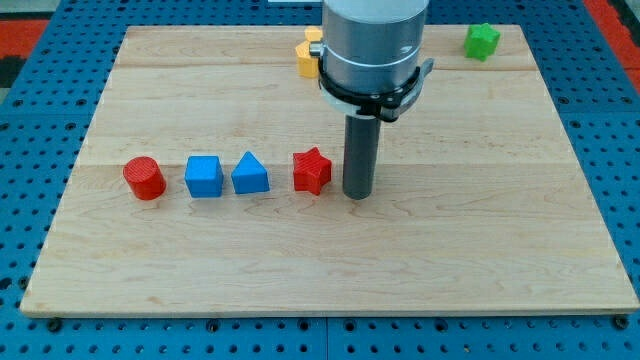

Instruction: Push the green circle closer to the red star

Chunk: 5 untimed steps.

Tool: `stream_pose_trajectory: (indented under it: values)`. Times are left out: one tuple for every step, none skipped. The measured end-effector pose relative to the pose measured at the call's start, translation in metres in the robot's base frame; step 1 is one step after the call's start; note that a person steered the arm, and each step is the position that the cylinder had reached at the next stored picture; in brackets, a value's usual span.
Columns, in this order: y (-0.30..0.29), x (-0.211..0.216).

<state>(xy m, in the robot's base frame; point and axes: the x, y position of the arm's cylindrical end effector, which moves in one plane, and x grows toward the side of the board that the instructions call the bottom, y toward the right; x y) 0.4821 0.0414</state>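
Observation:
The red star (312, 170) lies near the middle of the wooden board (480, 240). My tip (359, 195) rests on the board just to the right of the red star, with a narrow gap between them. No green circle shows in this view. The arm's grey body (372, 45) covers part of the board's top middle. The only green block I see is a green star (482, 40) at the board's top right edge.
A row runs left from the red star: blue triangle (250, 174), blue cube (203, 176), red cylinder (143, 178). A yellow block (307, 55) sits at the top, partly hidden behind the arm. Blue pegboard (30, 150) surrounds the board.

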Motion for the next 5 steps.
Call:
stream_pose_trajectory:
  values:
    - [0.024, 0.008]
    - [0.073, -0.039]
    - [0.037, -0.089]
    - [-0.007, -0.077]
    - [0.004, -0.061]
